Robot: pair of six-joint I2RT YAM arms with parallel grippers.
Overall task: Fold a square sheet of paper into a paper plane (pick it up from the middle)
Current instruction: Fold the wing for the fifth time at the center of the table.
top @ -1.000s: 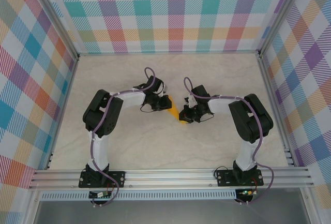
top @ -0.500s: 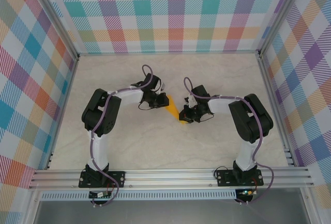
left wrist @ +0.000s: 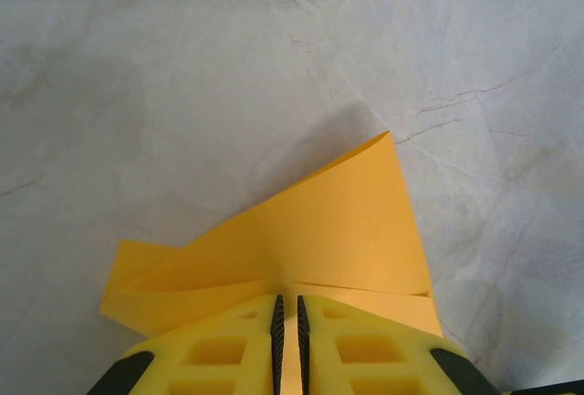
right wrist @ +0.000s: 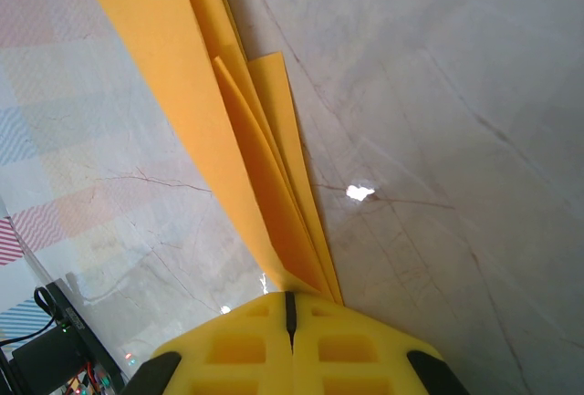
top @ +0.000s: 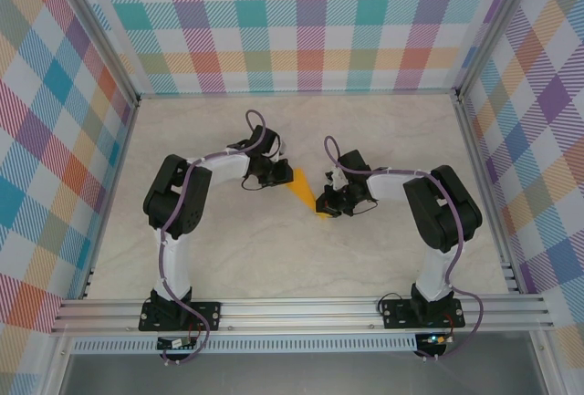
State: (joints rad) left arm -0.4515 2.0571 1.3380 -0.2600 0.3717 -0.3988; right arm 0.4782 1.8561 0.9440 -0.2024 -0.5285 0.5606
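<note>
Marbled tabletop (top: 383, 130), plaid walls (top: 310, 21). Folded paper plane (top: 302, 191) lying between both fingertip pairs. Left gripper (top: 286, 177) slightly open over wider end, right gripper (top: 325, 206) pinched tight on narrow end. Long axis straight ahead of each, gripper to gripper; neither nearer.

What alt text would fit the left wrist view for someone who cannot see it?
The left gripper, at the bottom edge, is slightly open over the paper plane, its yellow fingers a small gap apart. The folded orange-yellow layers fan out over a pale marbled table, with one flap ending in a point.
</note>
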